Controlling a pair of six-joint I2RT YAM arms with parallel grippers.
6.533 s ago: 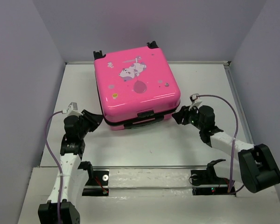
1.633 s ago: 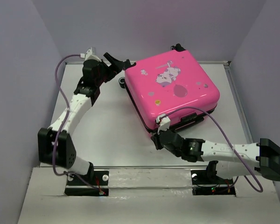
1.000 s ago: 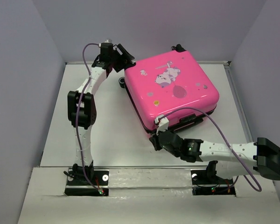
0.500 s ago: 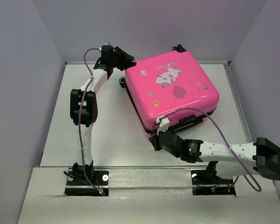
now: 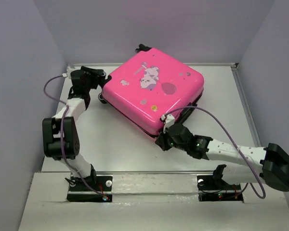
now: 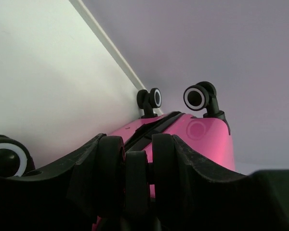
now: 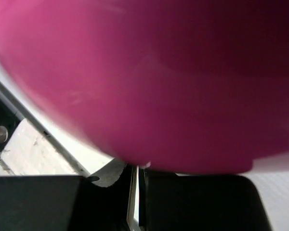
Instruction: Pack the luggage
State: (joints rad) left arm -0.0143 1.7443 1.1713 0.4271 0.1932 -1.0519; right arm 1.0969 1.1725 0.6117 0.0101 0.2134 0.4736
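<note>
The pink luggage (image 5: 154, 86) lies closed and flat on the white table, turned corner-on to me. My left gripper (image 5: 100, 86) is at its left corner, shut on a black caster wheel (image 6: 135, 175); the left wrist view shows the wheel pinched between my fingers, with pink shell (image 6: 197, 139) behind and two more wheels (image 6: 200, 96) standing up. My right gripper (image 5: 163, 142) is pressed against the luggage's near corner. In the right wrist view the jaws (image 7: 136, 190) are together with only a thin slit, and the pink shell (image 7: 159, 82) fills the frame above them.
A raised white rim (image 5: 221, 64) runs along the table's back edge, and grey walls stand close on both sides. The arms' mounting rail (image 5: 154, 177) crosses the near edge. A fourth wheel (image 6: 2, 156) shows low left in the left wrist view.
The luggage has turned counter-clockwise and slid slightly right. My left gripper has moved up and forward to its left corner and holds a wheel. My right gripper has moved left to the near corner.
</note>
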